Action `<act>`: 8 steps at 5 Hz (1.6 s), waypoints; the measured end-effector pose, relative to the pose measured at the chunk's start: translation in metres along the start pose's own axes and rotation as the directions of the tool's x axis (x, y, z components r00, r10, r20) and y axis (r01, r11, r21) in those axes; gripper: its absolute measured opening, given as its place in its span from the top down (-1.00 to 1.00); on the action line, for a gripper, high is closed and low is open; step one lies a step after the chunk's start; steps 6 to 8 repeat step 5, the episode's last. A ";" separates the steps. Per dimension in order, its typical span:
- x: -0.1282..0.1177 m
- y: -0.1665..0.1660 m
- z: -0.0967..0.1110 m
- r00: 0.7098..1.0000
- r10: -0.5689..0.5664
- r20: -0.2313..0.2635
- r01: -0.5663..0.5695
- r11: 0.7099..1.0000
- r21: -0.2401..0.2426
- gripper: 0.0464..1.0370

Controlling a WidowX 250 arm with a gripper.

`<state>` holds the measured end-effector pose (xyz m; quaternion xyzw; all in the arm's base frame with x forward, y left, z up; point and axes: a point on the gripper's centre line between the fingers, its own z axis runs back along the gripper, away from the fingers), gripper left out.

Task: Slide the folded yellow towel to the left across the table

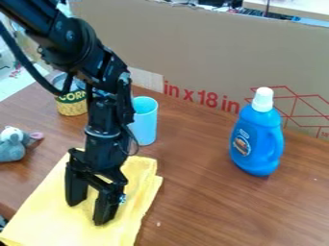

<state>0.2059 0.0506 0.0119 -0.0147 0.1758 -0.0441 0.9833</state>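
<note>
The black gripper (92, 207) hangs over the yellow cloth (48, 218), its two fingers spread apart with only cloth visible between them. Whether the fingertips touch the cloth I cannot tell. The cloth lies folded on the brown table (199, 202) at the lower left. Behind the arm stands a light blue cup (145, 121), upright and partly covered by the arm. A can (72, 103) with a yellow label is upright farther back on the left. At the left edge lies a grey plush toy (11, 144). To the right, a blue bottle (257, 141) with a white cap stands upright.
A tall cardboard panel (212, 53) runs along the back of the table, behind the cup and bottle. The arm comes down from the upper left, with a cable looping beside it. A dark object (2, 223) shows at the lower left edge, beside the cloth.
</note>
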 end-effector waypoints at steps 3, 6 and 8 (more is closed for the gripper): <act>-0.018 -0.008 0.080 0.969 -0.097 0.227 0.084 0.994 0.066 -0.93; -0.046 -0.010 0.105 0.958 -0.100 0.270 0.090 0.995 0.048 -0.93; -0.046 -0.010 0.105 0.958 -0.100 0.270 0.090 0.995 0.048 -0.93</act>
